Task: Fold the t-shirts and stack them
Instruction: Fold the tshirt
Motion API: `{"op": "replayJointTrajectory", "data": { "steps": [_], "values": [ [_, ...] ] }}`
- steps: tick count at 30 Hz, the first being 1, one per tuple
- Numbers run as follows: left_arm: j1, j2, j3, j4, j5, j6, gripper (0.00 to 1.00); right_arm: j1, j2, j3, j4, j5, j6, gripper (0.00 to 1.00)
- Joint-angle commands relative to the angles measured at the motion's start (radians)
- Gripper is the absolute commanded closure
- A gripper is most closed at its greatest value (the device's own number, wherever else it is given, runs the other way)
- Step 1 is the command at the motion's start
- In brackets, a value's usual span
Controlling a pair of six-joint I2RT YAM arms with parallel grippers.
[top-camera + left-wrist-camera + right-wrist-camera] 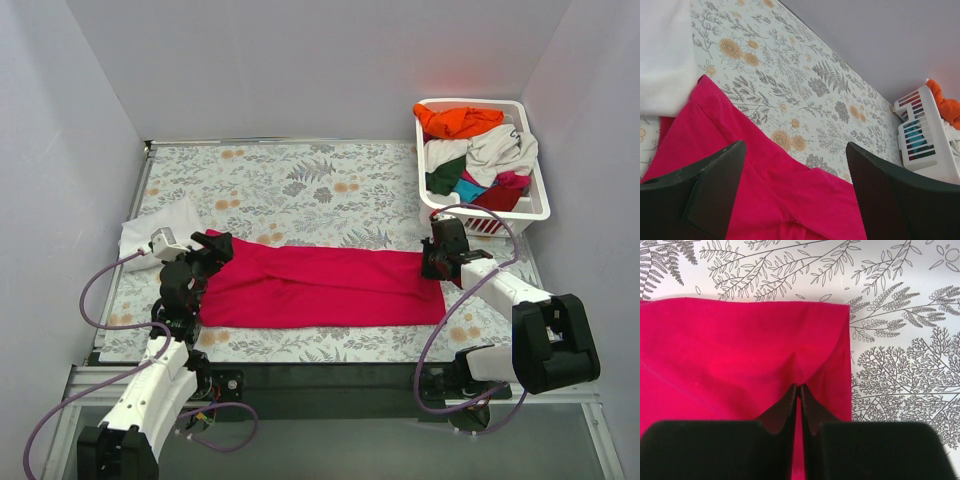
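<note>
Tabletop: we look down on a floral-printed tabletop (300,180) boxed in by plain pale walls (300,60), with both arm bases at the bottom of the overhead view.
Crimson-pink t-shirt: the crimson-pink t-shirt (320,285) lies across the middle of the overhead view as a long, flat band running from one arm to the other. Its sides look turned in lengthwise, with a slanting fold line near its left end.
White t-shirt: the white t-shirt (150,235) sits at the left edge of the overhead view, just beside the crimson band's upper left corner. We cannot tell whether the two touch.
Basket: the white slotted basket (540,205) stands in the upper right, heaped with an orange shirt (458,122), an off-white shirt (500,150), a green shirt (445,178) and a teal shirt (468,190), all crumpled.
Left gripper: the left gripper (796,165) stands wide above the band's left end, with nothing between its jaws.
Right gripper: the right gripper (798,390) is closed tight on a pinch of crimson cloth near the band's right edge, where the fabric puckers up into the tips.
Done so far: we judge the lengthwise fold of the crimson shirt made, and the white one apparently set aside flat.
Left to do: we judge that the band needs folding end to end and stacking, and that the basket's shirts are untouched, so most of the task remains.
</note>
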State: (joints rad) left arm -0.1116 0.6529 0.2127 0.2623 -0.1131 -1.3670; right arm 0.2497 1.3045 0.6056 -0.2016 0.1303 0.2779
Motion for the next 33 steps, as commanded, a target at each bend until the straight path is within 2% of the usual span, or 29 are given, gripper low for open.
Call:
{"op": "replayJointTrajectory", "data": {
  "steps": [1, 11, 23, 27, 28, 29, 30, 32, 33],
  "values": [
    [-0.003, -0.013, 0.016, -0.015, -0.013, 0.02, 0.26, -0.004, -0.005, 0.0, 0.027, 0.029, -0.006, 0.99],
    [-0.003, -0.019, 0.02, -0.026, -0.013, 0.026, 0.26, -0.01, 0.039, 0.103, -0.028, 0.129, -0.045, 0.99],
    [-0.003, -0.021, 0.024, -0.031, -0.01, 0.031, 0.26, -0.02, 0.027, 0.12, -0.051, 0.213, -0.06, 0.99],
    [-0.003, -0.021, 0.024, -0.034, -0.003, 0.032, 0.26, -0.02, 0.015, 0.121, -0.07, 0.195, -0.062, 0.99],
    [-0.003, -0.022, 0.024, -0.035, -0.003, 0.032, 0.26, -0.02, 0.012, 0.122, -0.082, 0.181, -0.063, 0.95],
    [-0.005, -0.018, 0.025, -0.034, -0.003, 0.032, 0.26, -0.02, -0.002, 0.123, -0.097, 0.154, -0.06, 0.76],
    [-0.005, -0.016, 0.025, -0.035, -0.003, 0.032, 0.26, -0.02, -0.013, 0.122, -0.126, 0.14, -0.06, 0.68],
    [-0.005, -0.012, 0.025, -0.035, -0.005, 0.032, 0.26, -0.02, -0.065, 0.097, -0.14, 0.105, -0.046, 0.56],
    [-0.007, -0.009, 0.027, -0.035, -0.005, 0.031, 0.26, -0.02, -0.085, 0.085, -0.142, 0.088, -0.04, 0.54]
  ]
}}
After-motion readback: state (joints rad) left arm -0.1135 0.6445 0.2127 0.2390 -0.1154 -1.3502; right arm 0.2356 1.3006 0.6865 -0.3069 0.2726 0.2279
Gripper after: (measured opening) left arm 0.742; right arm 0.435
